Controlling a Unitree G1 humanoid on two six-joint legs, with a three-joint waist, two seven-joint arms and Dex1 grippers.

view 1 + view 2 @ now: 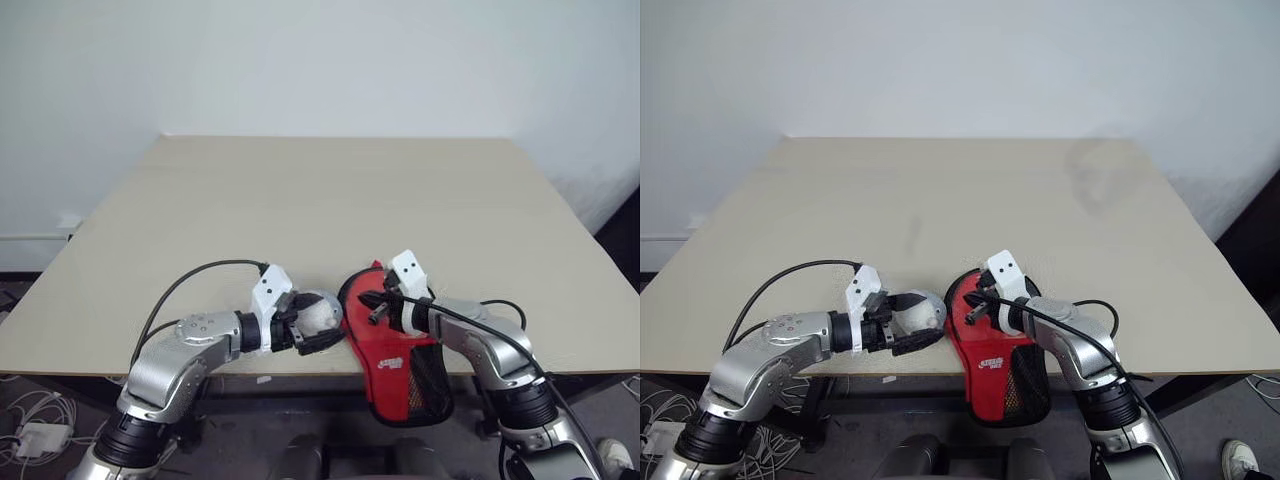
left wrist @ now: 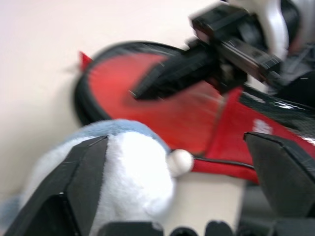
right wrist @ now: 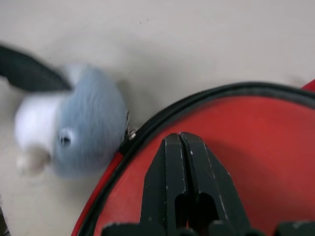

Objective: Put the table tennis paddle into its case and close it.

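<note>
The red case (image 1: 385, 345) with black trim lies at the table's front edge, its narrow mesh end hanging over the edge. My right gripper (image 3: 182, 138) is shut, its tips resting on the case's red top near the round end. A grey-blue and white plush charm (image 1: 318, 312) sits by the case's zip (image 3: 129, 132). My left gripper (image 2: 174, 147) is open around the charm, one finger (image 2: 83, 172) against it and the other well apart. The table tennis paddle is hidden.
The tan table (image 1: 330, 200) stretches away behind both arms. A white wall stands at the back. Black cables loop from each wrist over the front edge.
</note>
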